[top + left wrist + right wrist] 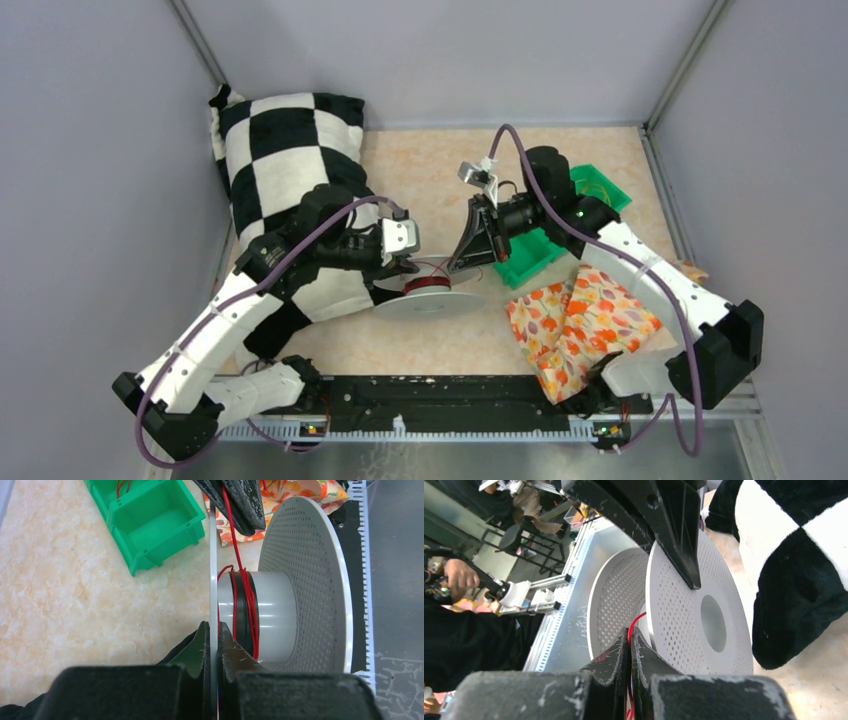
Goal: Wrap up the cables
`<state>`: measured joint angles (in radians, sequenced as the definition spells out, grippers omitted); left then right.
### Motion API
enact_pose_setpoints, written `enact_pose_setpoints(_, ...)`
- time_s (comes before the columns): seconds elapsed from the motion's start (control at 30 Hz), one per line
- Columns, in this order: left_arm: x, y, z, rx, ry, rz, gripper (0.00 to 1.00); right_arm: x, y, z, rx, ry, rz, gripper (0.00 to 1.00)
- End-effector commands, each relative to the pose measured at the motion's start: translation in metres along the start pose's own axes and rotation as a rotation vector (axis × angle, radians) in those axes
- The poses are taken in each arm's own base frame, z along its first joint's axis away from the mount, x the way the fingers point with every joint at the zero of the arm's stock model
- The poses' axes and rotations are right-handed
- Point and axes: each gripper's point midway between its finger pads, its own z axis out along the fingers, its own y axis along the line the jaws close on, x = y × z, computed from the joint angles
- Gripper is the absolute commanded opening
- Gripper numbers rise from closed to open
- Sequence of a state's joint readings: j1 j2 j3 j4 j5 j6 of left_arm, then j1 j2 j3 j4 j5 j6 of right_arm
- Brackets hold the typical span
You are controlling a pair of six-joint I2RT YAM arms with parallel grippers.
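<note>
Top view: the left claw and right claw meet over a white reel. The red cable is coiled on the hub between them.

Left wrist view: the left claw is clamped shut on the reel's thin rim. The cable runs from the hub, just beyond the fingertips, up to the right claw.

Right wrist view: the right claw is pinched shut on 1 cable strand, with the reel just beyond.
</note>
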<state>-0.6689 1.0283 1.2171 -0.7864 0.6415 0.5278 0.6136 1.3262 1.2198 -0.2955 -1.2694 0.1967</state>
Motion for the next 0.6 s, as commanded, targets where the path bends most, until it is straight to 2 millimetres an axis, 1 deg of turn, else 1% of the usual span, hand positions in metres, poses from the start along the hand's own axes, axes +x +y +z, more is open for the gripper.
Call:
enact_pose_setpoints(0.0, -0.039, -0.004, -0.009, 0.037, -0.114, 0.071, 0.00, -0.001, 0.019, -0.012, 0.017, 0.002, -0.230, 0.00)
enact_pose_setpoints(0.07, -0.044, -0.008, -0.009, 0.064, -0.133, 0.064, 0.00, 0.003, 0.018, -0.013, 0.028, -0.018, -0.298, 0.00)
enact_pose_setpoints(0.13, -0.048, -0.011, -0.007, 0.091, -0.152, 0.056, 0.00, 0.004, 0.022, -0.013, 0.022, -0.064, -0.349, 0.00)
enact_pose_setpoints(0.17, -0.050, -0.013, -0.007, 0.104, -0.160, 0.054, 0.00, 0.002, 0.029, -0.014, 0.018, -0.092, -0.395, 0.00)
enact_pose_setpoints(0.2, -0.053, -0.014, -0.007, 0.114, -0.171, 0.053, 0.00, 0.004, 0.028, -0.014, 0.022, -0.108, -0.420, 0.00)
enact_pose_setpoints(0.23, -0.056, -0.016, -0.007, 0.127, -0.184, 0.048, 0.00, 0.004, 0.033, -0.016, 0.027, -0.129, -0.461, 0.00)
enact_pose_setpoints(0.3, -0.062, -0.018, -0.007, 0.147, -0.205, 0.036, 0.00, 0.006, 0.033, -0.018, 0.049, -0.152, -0.510, 0.00)
enact_pose_setpoints(0.43, -0.077, -0.018, -0.007, 0.177, -0.249, 0.003, 0.00, 0.006, 0.029, -0.020, 0.102, -0.175, -0.532, 0.00)
enact_pose_setpoints(0.5, -0.086, -0.016, -0.007, 0.183, -0.287, -0.008, 0.00, 0.006, 0.028, -0.021, 0.116, -0.185, -0.531, 0.00)
enact_pose_setpoints(0.57, -0.091, -0.012, -0.008, 0.166, -0.309, -0.029, 0.00, 0.007, 0.025, -0.020, 0.132, -0.195, -0.526, 0.00)
